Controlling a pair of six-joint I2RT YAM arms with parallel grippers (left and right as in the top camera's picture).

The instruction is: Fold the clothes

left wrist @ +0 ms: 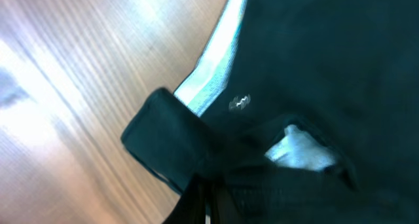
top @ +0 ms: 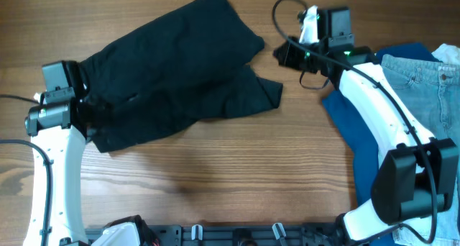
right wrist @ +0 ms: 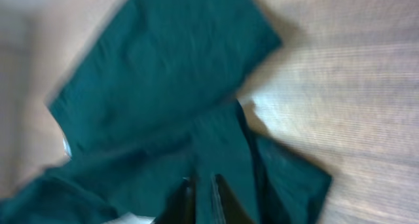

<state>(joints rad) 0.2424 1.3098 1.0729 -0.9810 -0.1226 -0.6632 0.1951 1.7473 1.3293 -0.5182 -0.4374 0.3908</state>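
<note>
The black shorts (top: 180, 73) lie spread out on the wooden table, waist at the left and two wide legs pointing up and right. My left gripper (top: 90, 111) is at the waist edge and is shut on the fabric. In the left wrist view its fingers (left wrist: 204, 204) pinch dark cloth, with the white lining (left wrist: 216, 73) showing along the waist. My right gripper (top: 282, 54) hovers just right of the upper leg's hem. In the right wrist view its fingers (right wrist: 201, 201) are close together above the shorts (right wrist: 163, 93), holding nothing.
Light blue denim jeans (top: 424, 80) and a royal-blue garment (top: 352, 131) lie at the right edge under my right arm. Bare wood (top: 215, 174) runs along the front of the table.
</note>
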